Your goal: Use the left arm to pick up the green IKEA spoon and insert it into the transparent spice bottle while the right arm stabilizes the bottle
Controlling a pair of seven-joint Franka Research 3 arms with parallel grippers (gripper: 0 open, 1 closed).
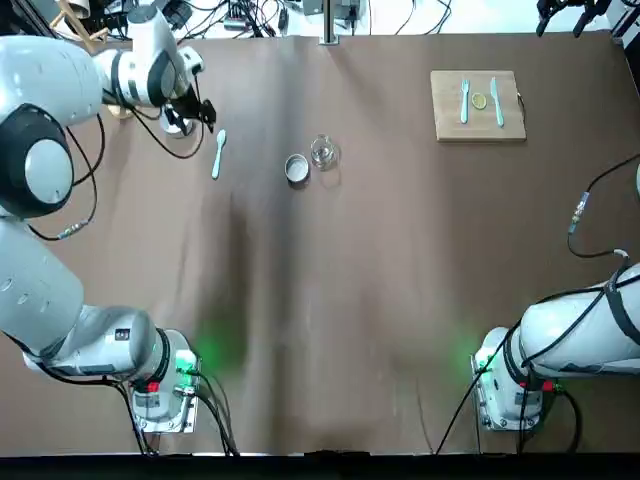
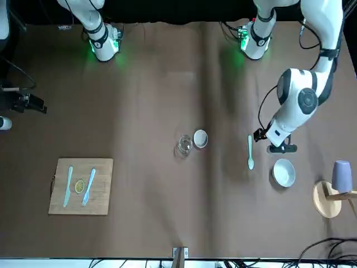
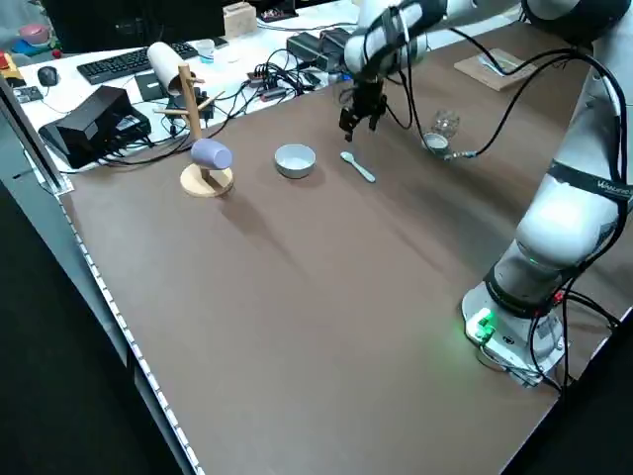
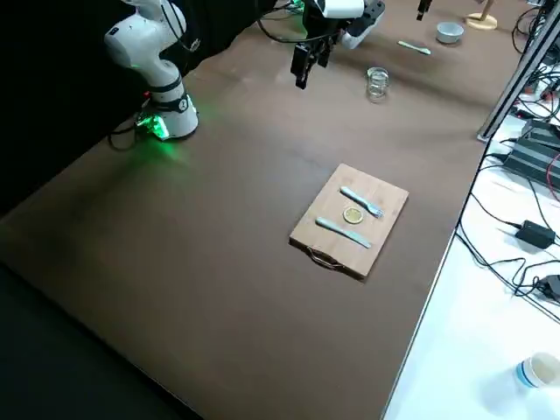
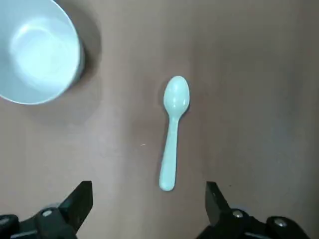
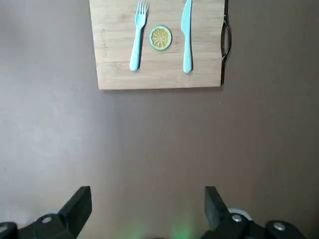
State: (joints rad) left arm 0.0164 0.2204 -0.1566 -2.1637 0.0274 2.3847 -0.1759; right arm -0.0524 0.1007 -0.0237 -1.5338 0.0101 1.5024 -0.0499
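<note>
Nothing is grasped yet: green IKEA spoon lies flat near the white bowl, left gripper open above it. Transparent spice bottle stands unheld mid-surface; right gripper hangs open, well apart.

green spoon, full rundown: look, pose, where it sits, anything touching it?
The spoon is one slim piece of what looks like very pale green plastic, with an oval bowl and a straight handle. It lies flat on the brown table, alone, touching nothing else. A white bowl sits apart near its bowl end; the glass jar and grey cap are farther off. The left tool hovers open by the handle end, not gripping.
</note>
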